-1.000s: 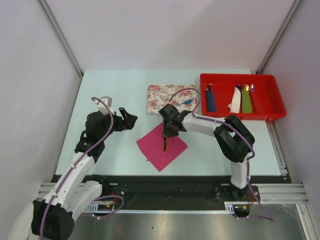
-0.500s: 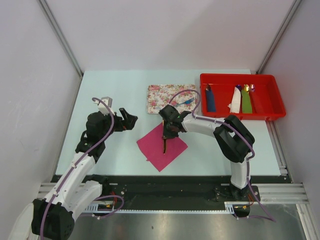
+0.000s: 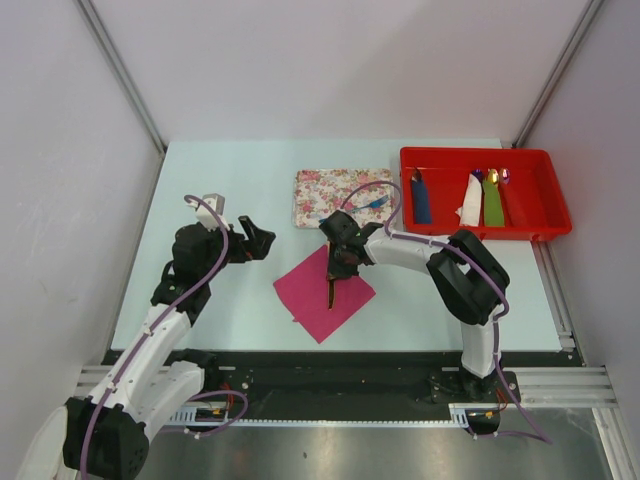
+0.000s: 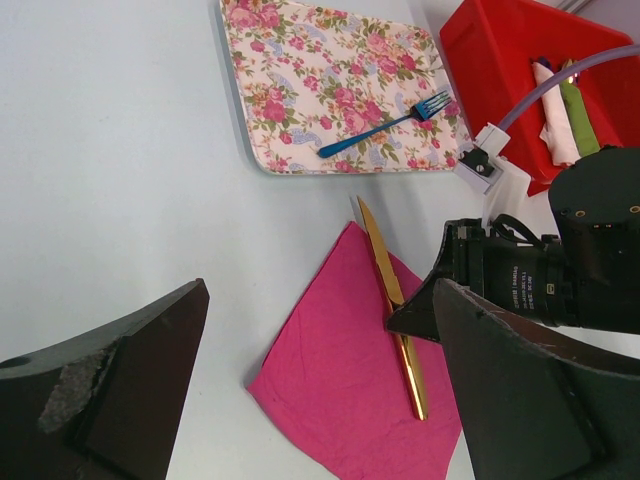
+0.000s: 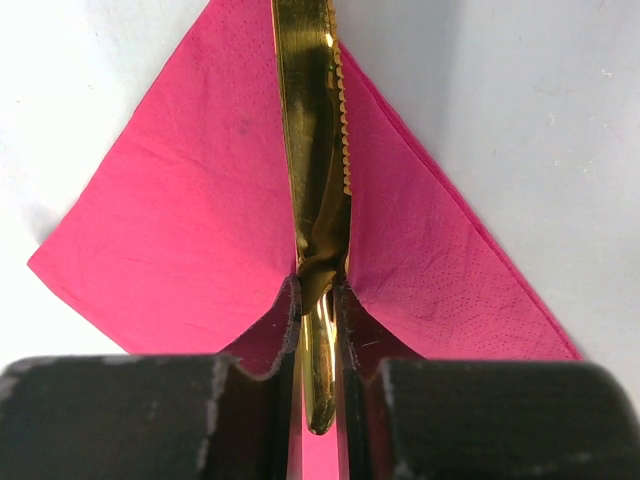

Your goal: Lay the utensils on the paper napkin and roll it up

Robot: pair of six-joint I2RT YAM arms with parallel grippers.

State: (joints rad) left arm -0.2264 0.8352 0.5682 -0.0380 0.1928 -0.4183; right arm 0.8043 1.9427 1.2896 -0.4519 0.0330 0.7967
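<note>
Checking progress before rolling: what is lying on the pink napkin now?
Only the gold knife, laid corner to corner, tip past the far corner, handle held in the right pincer. The fork lies on the floral tray. The napkin beneath the pincer is in view.

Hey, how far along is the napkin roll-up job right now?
Done: gold knife lies across the pink napkin. In hand: the right jaws grip its handle. Remaining: blue fork sits on the floral tray; rolling not started.
</note>
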